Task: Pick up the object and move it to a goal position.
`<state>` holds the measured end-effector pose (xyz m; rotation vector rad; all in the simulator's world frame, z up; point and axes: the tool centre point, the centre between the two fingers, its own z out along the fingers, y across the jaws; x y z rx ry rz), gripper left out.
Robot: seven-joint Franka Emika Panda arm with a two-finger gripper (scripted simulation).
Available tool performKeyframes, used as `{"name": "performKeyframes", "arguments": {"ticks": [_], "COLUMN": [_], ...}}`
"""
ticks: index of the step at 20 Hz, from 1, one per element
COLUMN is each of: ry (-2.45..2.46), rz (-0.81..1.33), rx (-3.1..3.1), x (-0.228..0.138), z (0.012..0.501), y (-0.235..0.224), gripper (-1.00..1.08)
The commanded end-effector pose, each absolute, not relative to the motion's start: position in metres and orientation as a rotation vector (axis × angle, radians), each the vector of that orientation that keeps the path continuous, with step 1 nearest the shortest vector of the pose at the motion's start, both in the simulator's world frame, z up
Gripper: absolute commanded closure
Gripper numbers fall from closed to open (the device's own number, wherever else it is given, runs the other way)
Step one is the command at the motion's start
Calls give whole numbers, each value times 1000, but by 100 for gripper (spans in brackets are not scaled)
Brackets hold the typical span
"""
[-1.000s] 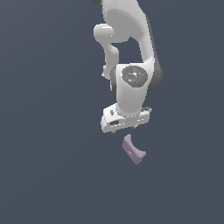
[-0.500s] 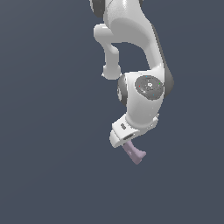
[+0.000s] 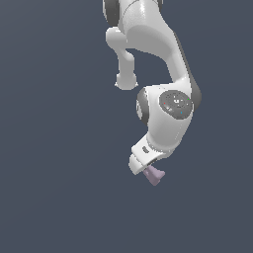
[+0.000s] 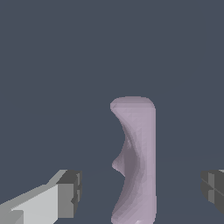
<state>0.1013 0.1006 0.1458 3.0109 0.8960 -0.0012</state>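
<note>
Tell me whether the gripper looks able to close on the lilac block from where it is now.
Probably yes. In the wrist view the lilac block stands between the two open fingertips, with a bare gap on each side and nothing else between them. The gripper sits right over it in the exterior view.

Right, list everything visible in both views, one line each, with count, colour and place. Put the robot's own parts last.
Curved block: one, pale lilac-purple, lying between the two gripper fingers with open space on either side in the wrist view; in the exterior view it peeks out just under the gripper.
Ground surface: one, plain dark slate blue, filling the background of both views.
Robot arm: one, white with dark grey joints, reaching down from the top of the exterior view.
Gripper: one, white body with grey fingertips, open, straddling the block without touching it.
</note>
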Motion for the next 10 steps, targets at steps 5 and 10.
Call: {"name": "performKeyframes", "arguments": {"ticks": [5, 10], "ry": [900, 904], "rz": [-1, 0], "rx": [3010, 3009], "x": [102, 101], "z": [142, 119], "y": [101, 101], "gripper": [-92, -92]}}
